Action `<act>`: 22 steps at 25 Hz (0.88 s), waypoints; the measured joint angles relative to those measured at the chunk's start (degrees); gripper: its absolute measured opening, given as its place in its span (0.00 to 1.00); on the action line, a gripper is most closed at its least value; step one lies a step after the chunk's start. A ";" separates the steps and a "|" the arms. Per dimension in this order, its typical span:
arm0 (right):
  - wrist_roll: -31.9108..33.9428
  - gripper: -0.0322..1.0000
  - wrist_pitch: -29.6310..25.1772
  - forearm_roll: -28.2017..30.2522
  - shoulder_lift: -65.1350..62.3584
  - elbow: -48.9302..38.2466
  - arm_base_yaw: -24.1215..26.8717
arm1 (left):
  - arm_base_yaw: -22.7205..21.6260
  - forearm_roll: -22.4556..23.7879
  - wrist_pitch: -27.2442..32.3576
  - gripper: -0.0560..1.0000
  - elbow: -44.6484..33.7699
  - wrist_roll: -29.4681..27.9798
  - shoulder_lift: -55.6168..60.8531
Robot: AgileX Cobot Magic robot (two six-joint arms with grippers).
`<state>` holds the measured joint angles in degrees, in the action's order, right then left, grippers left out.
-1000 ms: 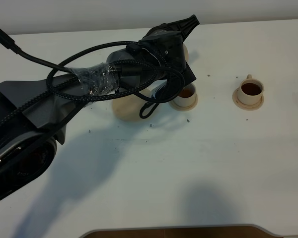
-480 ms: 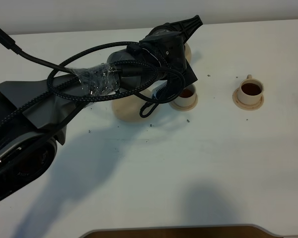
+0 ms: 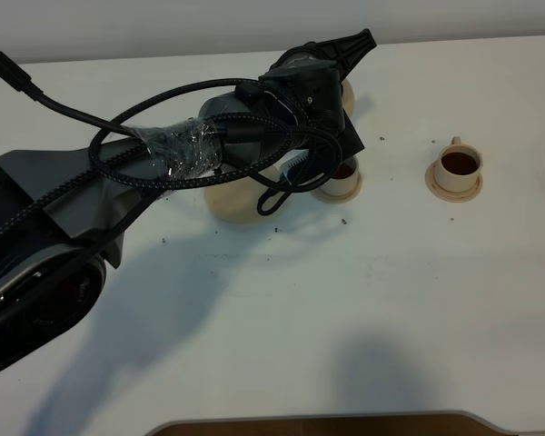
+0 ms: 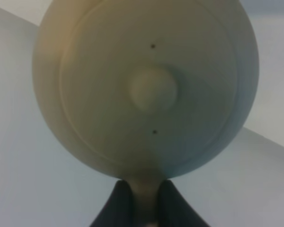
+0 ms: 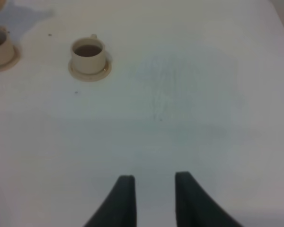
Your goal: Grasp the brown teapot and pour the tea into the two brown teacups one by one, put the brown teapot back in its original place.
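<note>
Pale tan round clay teapot (image 4: 146,90), plain but for two dark specks. White desk (image 3: 391,300), flecked with dark crumbs. Small tan cylindrical clay teacups (image 3: 458,165), dark brown inside. Black robot arm (image 3: 300,95).

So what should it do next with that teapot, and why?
Probably swing the brown teapot, gripped by its handle in the left tool, over to the large saucer and lower it there. The left teacup and the right teacup both already show dark tea, and the large saucer has no pot on it.
</note>
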<state>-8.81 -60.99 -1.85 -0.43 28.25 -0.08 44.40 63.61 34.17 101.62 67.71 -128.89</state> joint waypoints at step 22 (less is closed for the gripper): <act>0.00 0.25 0.00 0.00 0.00 0.00 0.00 | 0.65 4.30 0.12 0.15 0.00 0.37 -0.02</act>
<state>-8.81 -60.99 -1.85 -0.43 28.25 -0.08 45.05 67.92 34.29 101.62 68.08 -128.91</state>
